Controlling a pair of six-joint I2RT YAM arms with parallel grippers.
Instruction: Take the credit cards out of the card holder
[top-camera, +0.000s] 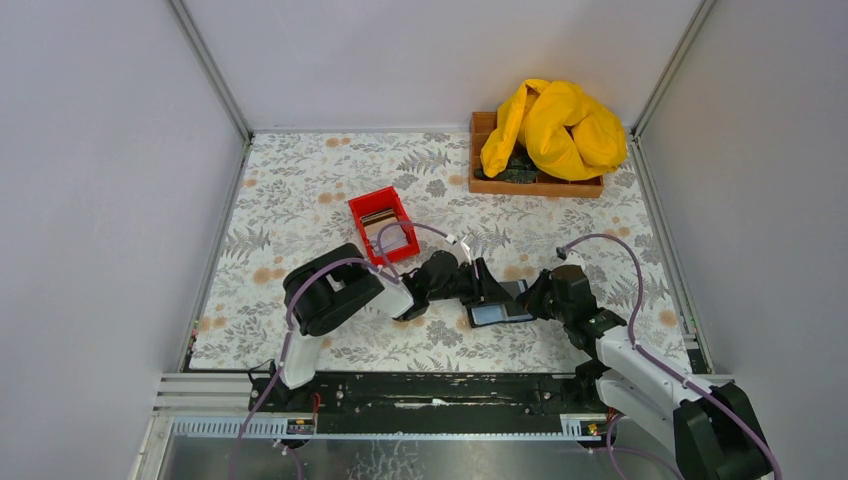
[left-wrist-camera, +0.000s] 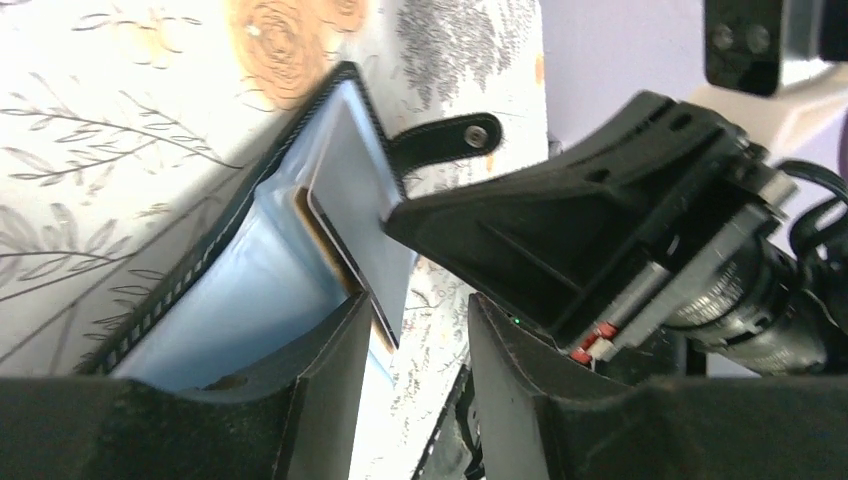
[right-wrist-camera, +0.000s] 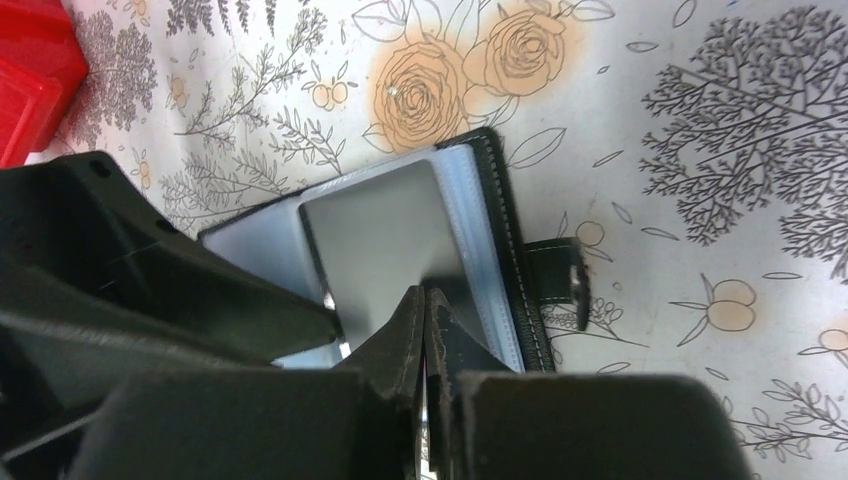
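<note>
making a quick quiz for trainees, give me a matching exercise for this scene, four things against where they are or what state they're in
Things:
1 red bin
2 yellow cloth
3 card holder
4 right fingers

Places or states:
a closed together
b heaped on the wooden tray
c lying open, inner face up
d just beyond the left arm

Pairs: 1-d, 2-b, 3-c, 4-a

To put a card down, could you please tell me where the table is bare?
Bare floral cloth: left of the red plastic bin, and between it and the brown wooden tray. Crowded around the black folding card holder.
</note>
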